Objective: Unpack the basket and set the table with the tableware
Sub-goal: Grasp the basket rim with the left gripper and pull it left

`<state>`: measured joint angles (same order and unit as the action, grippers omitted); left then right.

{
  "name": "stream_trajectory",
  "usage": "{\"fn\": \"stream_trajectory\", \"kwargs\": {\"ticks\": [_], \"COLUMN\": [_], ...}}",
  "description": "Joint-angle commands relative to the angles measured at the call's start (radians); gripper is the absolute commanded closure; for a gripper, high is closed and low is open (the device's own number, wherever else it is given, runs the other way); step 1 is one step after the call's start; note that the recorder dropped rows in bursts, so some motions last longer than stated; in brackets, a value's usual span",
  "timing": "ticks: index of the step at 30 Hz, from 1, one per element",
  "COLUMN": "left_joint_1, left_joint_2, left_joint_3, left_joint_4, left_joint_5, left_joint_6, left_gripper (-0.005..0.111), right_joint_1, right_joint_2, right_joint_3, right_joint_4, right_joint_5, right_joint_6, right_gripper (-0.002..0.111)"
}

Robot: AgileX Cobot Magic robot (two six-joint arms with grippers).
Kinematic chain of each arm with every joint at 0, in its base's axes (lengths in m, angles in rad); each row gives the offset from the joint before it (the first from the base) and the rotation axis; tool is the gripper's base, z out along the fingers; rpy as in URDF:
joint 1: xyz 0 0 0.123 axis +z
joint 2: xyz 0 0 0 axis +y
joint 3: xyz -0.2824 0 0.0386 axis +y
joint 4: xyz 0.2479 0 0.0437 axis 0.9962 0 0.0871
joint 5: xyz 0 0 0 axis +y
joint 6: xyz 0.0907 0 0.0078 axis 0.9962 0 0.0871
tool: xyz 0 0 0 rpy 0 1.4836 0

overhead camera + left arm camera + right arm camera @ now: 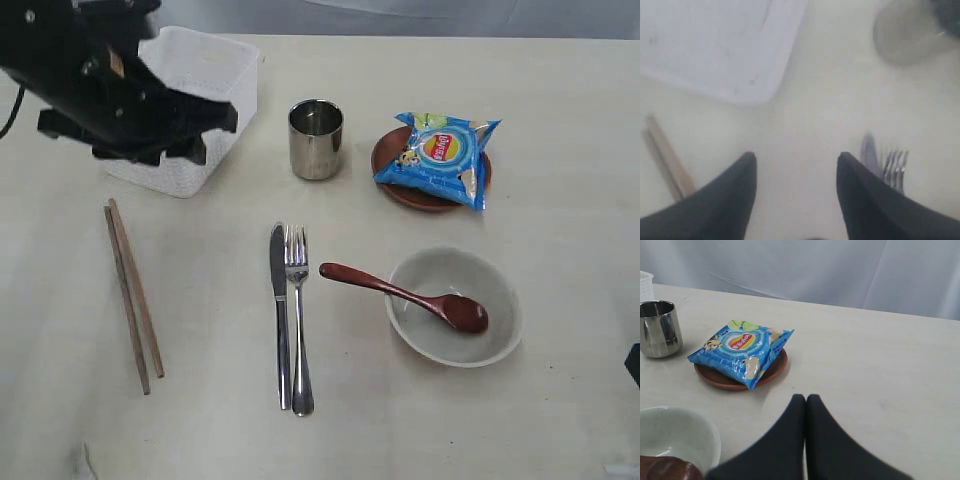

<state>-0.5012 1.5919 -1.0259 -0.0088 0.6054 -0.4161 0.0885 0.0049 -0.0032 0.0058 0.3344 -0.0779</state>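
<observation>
You look nearly done: the basket (215, 70) seems empty, with the tableware (298, 340) laid across the table (560, 420). Your left gripper (796, 161) gapes, holding nothing; your right gripper (806, 401) is closed.

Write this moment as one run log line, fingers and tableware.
left fingers open, empty; right fingers shut, empty; chopsticks, knife, fork, cup on table; spoon in bowl; chip bag on plate

Table (560, 120): pale cream, faint grain.
Basket (205, 75): white, at the left rear corner.
Cup (316, 140): steel, upright — between basket and plate (420, 202).
Chopsticks (126, 300): paired, left side.
Knife (281, 310), fork (298, 330): side by side, centre.
Bowl (430, 335): cream — right of the fork.
</observation>
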Motion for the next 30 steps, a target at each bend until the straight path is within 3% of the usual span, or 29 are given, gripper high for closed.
{"fn": "stream_trajectory", "kwargs": {"ticks": [1,7,11,18,20,25,30], "left_joint_1": [0.003,0.003,0.003,0.003,0.003,0.016,0.149], "left_joint_2": [0.057,0.227,0.321,0.438,0.457,0.467,0.467], "left_joint_3": [-0.138,-0.274,-0.345,-0.409,-0.414,-0.414,-0.414], "left_joint_4": [0.001,0.040,0.162,0.198,0.275,0.594,0.571], "left_joint_5": [0.050,0.112,0.109,0.106,0.106,0.131,0.166], "left_joint_6": [0.139,0.262,0.207,0.205,0.202,0.006,0.004], "left_gripper": [0.059,0.059,0.059,0.061,0.067,0.106,0.107], "right_joint_1": [-0.005,-0.005,-0.005,-0.005,-0.005,-0.005,-0.005], "right_joint_2": [-0.005,-0.005,-0.005,-0.005,-0.005,-0.005,-0.005], "right_joint_3": [0.003,0.003,0.003,0.003,0.003,0.003,0.003], "right_joint_4": [-0.006,-0.006,-0.006,-0.006,-0.006,-0.006,-0.006], "right_joint_5": [0.001,0.001,0.001,0.001,0.001,0.001,0.001], "right_joint_6": [0.002,0.002,0.002,0.002,0.002,0.002,0.002], "right_gripper": [0.109,0.109,0.109,0.109,0.109,0.109,0.109]}}
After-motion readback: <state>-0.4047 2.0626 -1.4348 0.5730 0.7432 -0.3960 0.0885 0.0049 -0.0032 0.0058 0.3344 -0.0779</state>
